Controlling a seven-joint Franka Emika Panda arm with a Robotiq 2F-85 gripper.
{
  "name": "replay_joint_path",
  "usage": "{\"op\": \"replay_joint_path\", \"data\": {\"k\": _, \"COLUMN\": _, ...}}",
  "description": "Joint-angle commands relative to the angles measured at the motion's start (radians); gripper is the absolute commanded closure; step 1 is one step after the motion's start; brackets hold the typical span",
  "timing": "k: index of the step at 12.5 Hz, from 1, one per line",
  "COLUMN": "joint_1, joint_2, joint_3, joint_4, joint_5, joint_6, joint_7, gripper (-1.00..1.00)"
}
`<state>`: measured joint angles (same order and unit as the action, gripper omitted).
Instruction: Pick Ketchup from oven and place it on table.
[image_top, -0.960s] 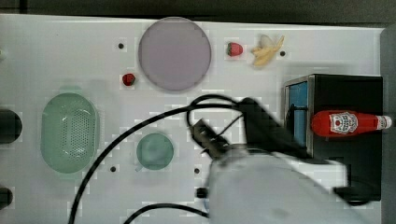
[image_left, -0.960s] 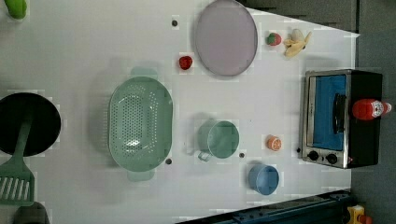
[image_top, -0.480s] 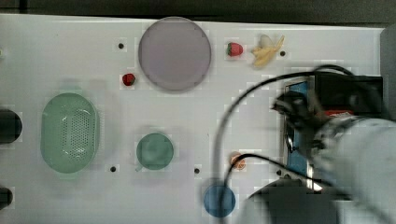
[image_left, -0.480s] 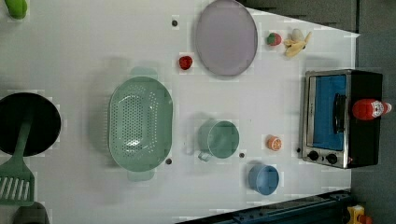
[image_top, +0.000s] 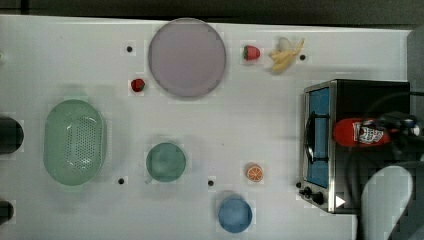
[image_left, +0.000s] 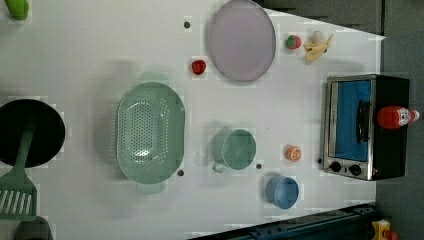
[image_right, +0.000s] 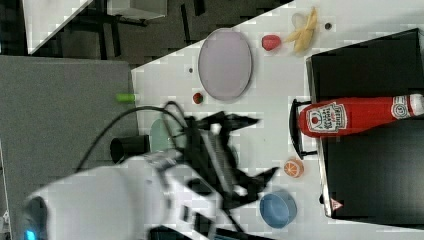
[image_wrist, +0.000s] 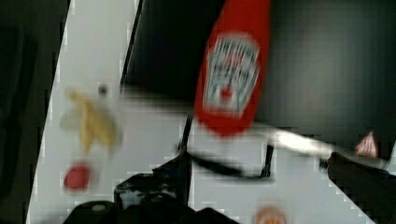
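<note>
On my screens, item by item:

Ketchup (image_top: 361, 132): I see it lying on its side on the black top of the oven (image_top: 372, 97), base over the door edge, cap end pointing away from the glass. Nothing grips it.

Oven: I find it at the top view's right end of the table (image_top: 250, 115), door shut, handle and knobs facing the open tabletop.

Gripper (image_right: 250, 150): in the right view I see the fingers spread wide and bare, released, hanging above the table beside the oven front, apart from the bottle.

Other stock I count in the top view: lilac plate (image_top: 186, 57), two strawberries (image_top: 251, 52), banana (image_top: 286, 55), green colander (image_top: 74, 142), green mug (image_top: 165, 162), orange slice (image_top: 254, 173), blue bowl (image_top: 234, 214).
</note>
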<state>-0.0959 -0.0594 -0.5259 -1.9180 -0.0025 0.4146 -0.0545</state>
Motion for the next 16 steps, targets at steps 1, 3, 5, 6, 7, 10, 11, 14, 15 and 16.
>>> {"op": "replay_joint_path", "data": {"k": 1, "joint_1": 0.002, "joint_2": 0.081, "joint_3": -0.003, "joint_4": 0.020, "joint_5": -0.004, "joint_6": 0.067, "joint_7": 0.022, "gripper": -1.00}}
{"op": "replay_joint_path", "data": {"k": 3, "joint_1": 0.000, "joint_2": 0.155, "joint_3": -0.031, "joint_4": 0.031, "joint_5": 0.004, "joint_6": 0.118, "joint_7": 0.022, "gripper": -1.00}}
{"op": "replay_joint_path", "data": {"k": 5, "joint_1": -0.012, "joint_2": 0.224, "joint_3": -0.048, "joint_4": 0.045, "joint_5": 0.088, "joint_6": 0.159, "joint_7": 0.022, "gripper": -1.00}}
{"op": "replay_joint_path", "data": {"k": 6, "joint_1": -0.021, "joint_2": 0.256, "joint_3": -0.053, "joint_4": 0.051, "joint_5": 0.147, "joint_6": 0.176, "joint_7": 0.022, "gripper": -1.00}}
{"op": "replay_joint_path", "data": {"k": 7, "joint_1": -0.031, "joint_2": 0.285, "joint_3": -0.055, "joint_4": 0.056, "joint_5": 0.181, "joint_6": 0.177, "joint_7": 0.022, "gripper": -1.00}}
{"op": "replay_joint_path", "data": {"k": 10, "joint_1": -0.046, "joint_2": 0.352, "joint_3": -0.058, "joint_4": 0.059, "joint_5": 0.219, "joint_6": 0.183, "joint_7": 0.024, "gripper": -1.00}}
{"op": "replay_joint_path", "data": {"k": 11, "joint_1": -0.047, "joint_2": 0.366, "joint_3": -0.057, "joint_4": 0.061, "joint_5": 0.243, "joint_6": 0.183, "joint_7": 0.024, "gripper": -1.00}}
{"op": "replay_joint_path", "data": {"k": 14, "joint_1": -0.050, "joint_2": 0.392, "joint_3": -0.058, "joint_4": 0.062, "joint_5": 0.257, "joint_6": 0.191, "joint_7": 0.024, "gripper": -1.00}}
{"op": "replay_joint_path", "data": {"k": 15, "joint_1": -0.050, "joint_2": 0.397, "joint_3": -0.058, "joint_4": 0.062, "joint_5": 0.258, "joint_6": 0.192, "joint_7": 0.024, "gripper": -1.00}}
{"op": "replay_joint_path", "data": {"k": 16, "joint_1": -0.053, "joint_2": 0.403, "joint_3": -0.059, "joint_4": 0.062, "joint_5": 0.258, "joint_6": 0.193, "joint_7": 0.024, "gripper": -0.92}}
